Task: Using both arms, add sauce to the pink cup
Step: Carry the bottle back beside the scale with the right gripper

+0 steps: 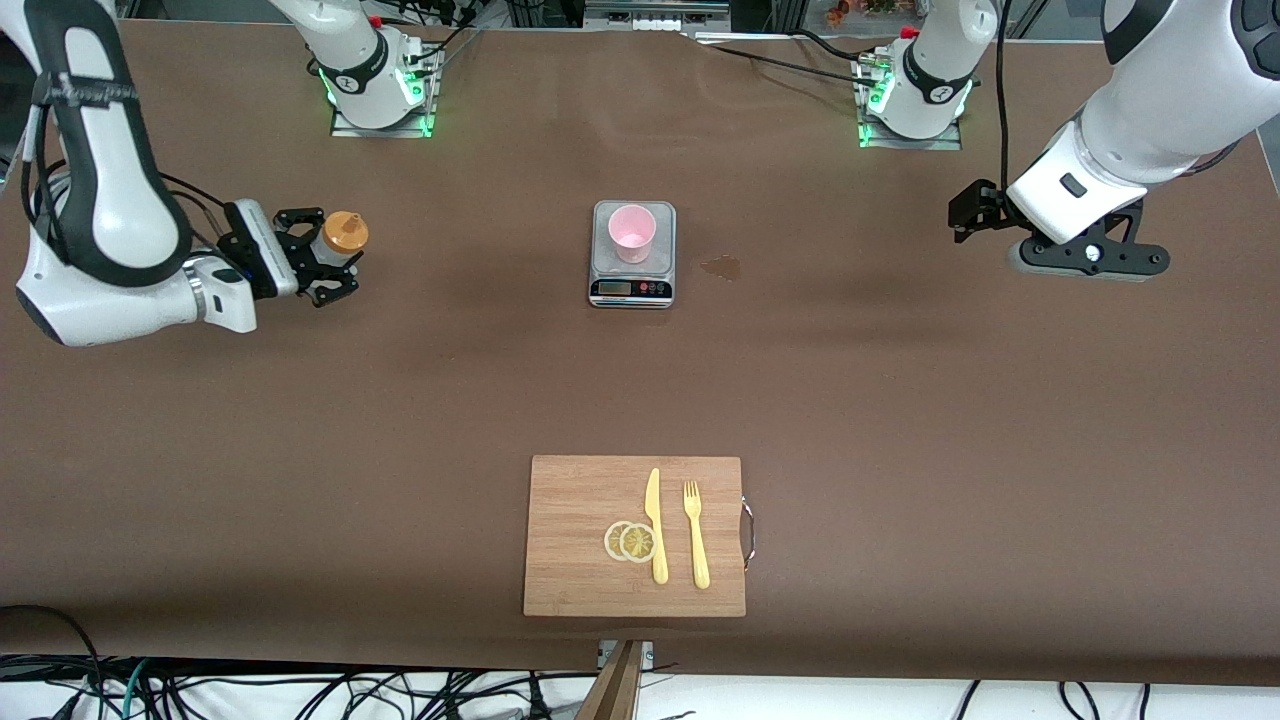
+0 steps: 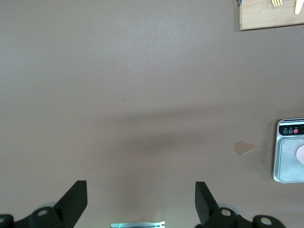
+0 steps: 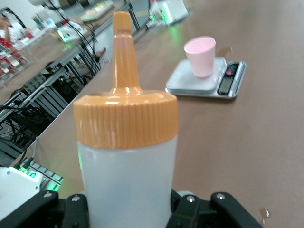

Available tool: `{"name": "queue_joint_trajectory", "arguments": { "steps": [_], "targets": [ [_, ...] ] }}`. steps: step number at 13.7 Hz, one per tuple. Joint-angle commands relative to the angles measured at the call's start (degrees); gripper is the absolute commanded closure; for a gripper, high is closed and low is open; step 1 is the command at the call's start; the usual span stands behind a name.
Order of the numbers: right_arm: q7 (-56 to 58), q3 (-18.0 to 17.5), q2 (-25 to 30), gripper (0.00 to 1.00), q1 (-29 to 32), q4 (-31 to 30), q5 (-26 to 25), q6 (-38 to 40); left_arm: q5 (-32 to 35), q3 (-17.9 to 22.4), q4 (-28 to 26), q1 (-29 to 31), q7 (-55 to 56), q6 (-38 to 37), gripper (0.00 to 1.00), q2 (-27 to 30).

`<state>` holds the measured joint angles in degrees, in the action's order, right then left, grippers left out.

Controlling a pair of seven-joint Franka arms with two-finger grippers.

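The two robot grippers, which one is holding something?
The right gripper, over the table's right-arm end, is shut on the sauce bottle with the orange cap. The left gripper is open and holds nothing.

No text, label or number reads clearly anywhere. The grey scale (image 1: 632,250) has a display and small buttons along its front edge, but whatever they may show is too small to make out.

Cup (image 1: 632,232) set on scale (image 1: 632,283), mid-bench; cutting board (image 1: 580,540) placed nearer the camera, carrying knife (image 1: 655,525), fork (image 1: 696,535), lemon slices (image 1: 630,541).
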<state>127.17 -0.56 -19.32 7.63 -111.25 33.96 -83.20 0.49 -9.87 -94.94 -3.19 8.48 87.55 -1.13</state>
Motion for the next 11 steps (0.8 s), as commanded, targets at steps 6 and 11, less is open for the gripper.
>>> {"name": "queue_joint_trajectory", "arguments": {
  "steps": [6, 11],
  "targets": [
    [21.0, 4.86, -12.92, 1.0, 2.65, 0.33, 5.41, 4.36, 0.13, -0.5, 1.43, -0.15, 1.45, -0.45, 0.0, -0.71],
    [26.81, 5.74, -19.52, 1.0, 2.65, 0.51, 10.24, 4.36, 0.04, -0.59, 1.43, -0.07, 1.63, -0.45, 0.0, -0.71]
  ]
}}
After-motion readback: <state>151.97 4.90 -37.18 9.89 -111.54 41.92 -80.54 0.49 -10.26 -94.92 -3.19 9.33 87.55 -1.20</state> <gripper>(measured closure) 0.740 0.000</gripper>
